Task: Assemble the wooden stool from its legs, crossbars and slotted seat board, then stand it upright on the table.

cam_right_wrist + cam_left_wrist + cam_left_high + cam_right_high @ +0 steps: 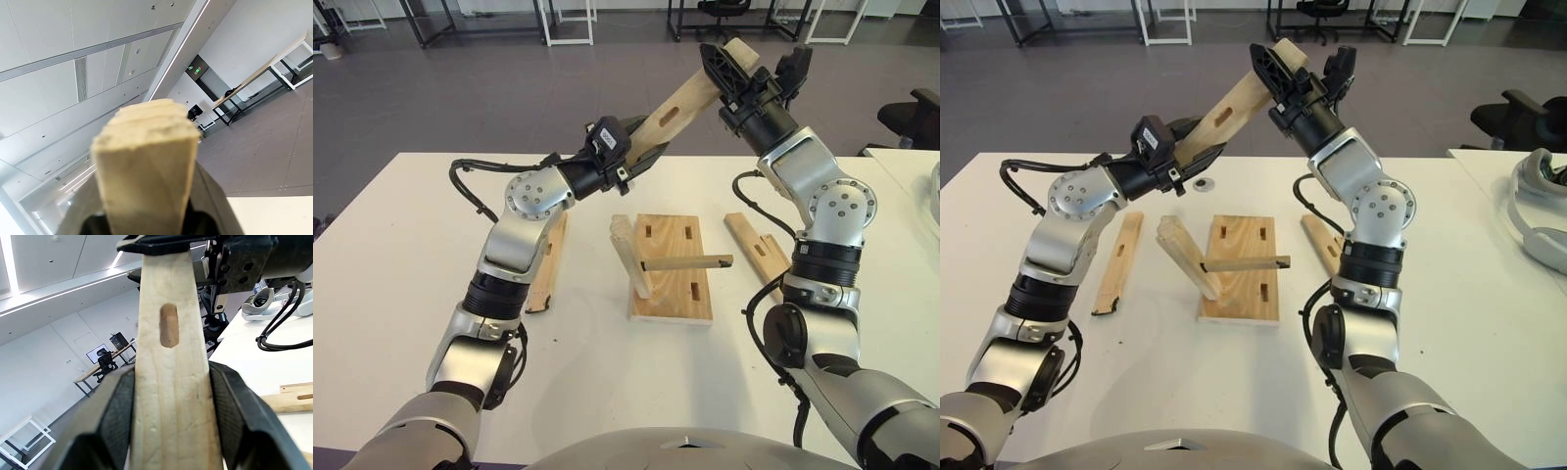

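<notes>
Holding: one leg (677, 106) aloft above the far side of the worktop (411, 220).
Left gripper (641, 149): fingers clamped on the lower end.
Right gripper (744, 70): fingers clamped on the upper end.
Long axis: slanting up from left to right.
Seat board (672, 299): flat below, nearer the robot, another leg (628, 255) with a crossbar (690, 262) standing in it.

A pale wooden seat board (666, 294) with four slots lies flat on the white worktop (431, 215). A tilted leg (631, 257) stands in one of its slots, with a crossbar (690, 261) plugged in and pointing right. A left leg (548, 274) and a right leg (751, 240) lie flat on either side. A raised leg (680, 103) with an oval slot slants in the air beyond the board.
</notes>
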You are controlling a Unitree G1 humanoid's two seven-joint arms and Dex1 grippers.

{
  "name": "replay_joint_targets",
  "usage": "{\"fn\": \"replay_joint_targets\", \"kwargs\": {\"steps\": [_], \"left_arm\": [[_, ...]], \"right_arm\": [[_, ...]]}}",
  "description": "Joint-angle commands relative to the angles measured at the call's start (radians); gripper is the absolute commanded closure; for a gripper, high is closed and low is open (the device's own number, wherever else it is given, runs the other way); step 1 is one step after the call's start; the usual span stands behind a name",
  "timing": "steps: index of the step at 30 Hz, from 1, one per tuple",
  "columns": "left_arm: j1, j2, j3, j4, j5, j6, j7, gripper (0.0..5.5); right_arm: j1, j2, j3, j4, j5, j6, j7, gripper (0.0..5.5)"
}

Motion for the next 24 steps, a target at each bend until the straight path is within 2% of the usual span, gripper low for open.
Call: {"fn": "replay_joint_targets", "kwargs": {"steps": [1, 4, 8, 12, 17, 24], "left_arm": [[-0.017, -0.008, 0.018, 0.016, 0.017, 0.028, 0.022, 2.79], [0.066, 0.014, 0.039, -0.019, 0.020, 0.055, 0.040, 2.33], [0.331, 0.086, 0.051, -0.128, 0.117, 0.069, 0.105, 1.65], [0.592, 0.096, 0.051, -0.253, 0.152, 0.189, 0.161, 1.56], [0.675, 0.088, 0.000, -0.288, 0.207, 0.285, 0.180, 1.56], [0.643, 0.051, -0.023, -0.361, 0.187, 0.384, 0.162, 1.56]], "right_arm": [[0.057, -0.039, -0.017, -0.019, -0.113, -0.092, -0.016, 4.49], [0.230, -0.092, -0.083, -0.136, -0.127, -0.100, -0.019, 4.49], [0.543, -0.114, -0.216, -0.357, 0.002, -0.031, -0.136, 4.49], [0.776, -0.109, -0.300, -0.486, 0.255, 0.020, -0.312, 4.49], [0.881, -0.098, -0.238, -0.534, 0.346, -0.003, -0.446, 4.49], [0.970, -0.080, -0.112, -0.615, 0.138, -0.075, -0.527, 4.49]]}}
